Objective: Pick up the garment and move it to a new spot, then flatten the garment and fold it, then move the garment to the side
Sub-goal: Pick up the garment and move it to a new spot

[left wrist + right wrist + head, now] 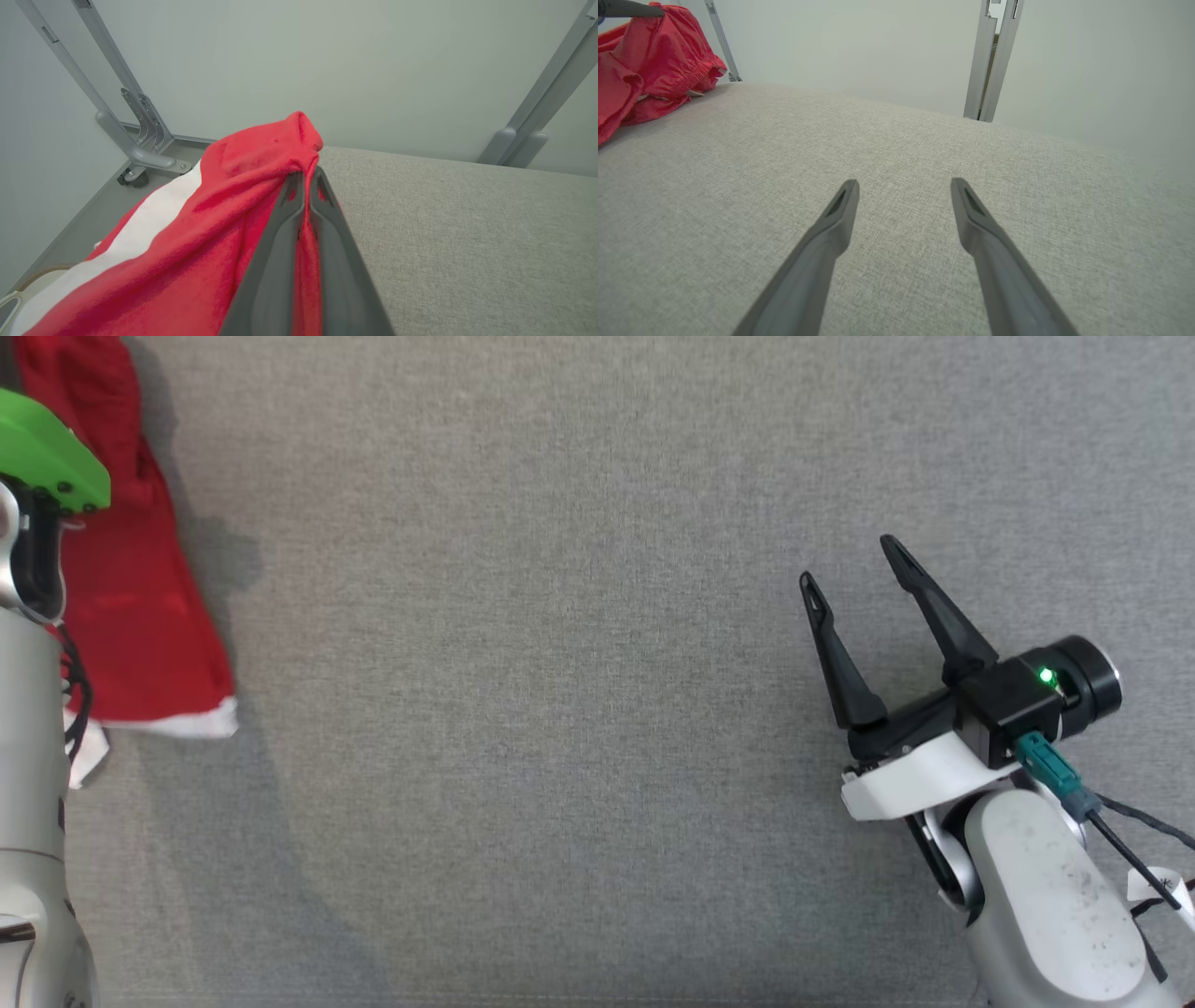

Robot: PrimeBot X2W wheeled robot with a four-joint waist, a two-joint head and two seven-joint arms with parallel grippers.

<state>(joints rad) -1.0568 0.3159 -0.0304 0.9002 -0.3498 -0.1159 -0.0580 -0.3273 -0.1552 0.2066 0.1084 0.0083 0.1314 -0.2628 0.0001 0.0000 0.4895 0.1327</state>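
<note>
Stretching across nearly everything before me, the grey cloth surface point(560, 663) is my landmark. The red garment point(140, 616) sits bunched at that surface's left edge, its long axis running along the edge from the far side toward me. My left arm point(28, 728) stands over the surface's left edge, right upon the garment, so it is plainly the nearer of my 2 arms. My right arm point(1046, 877) is over the surface's right part, well apart from the cloth. My left claw point(308, 179) is pressed together, with 1 raised fold of red fabric pinched between its 2 fingers. My right claw point(848, 560) hovers with its 2 fingers spread wide and nothing between them, tips pointing toward the surface's far side. The coming move, as I judge it, turns on this: bare surface lies to the right of my left claw, so the lift should carry the garment rightward toward the surface's middle. Smallest is the white band point(140, 224). Floor shows past it from my left wrist, so I judge that part of the garment hangs beyond the surface's left edge and could drag there.
</note>
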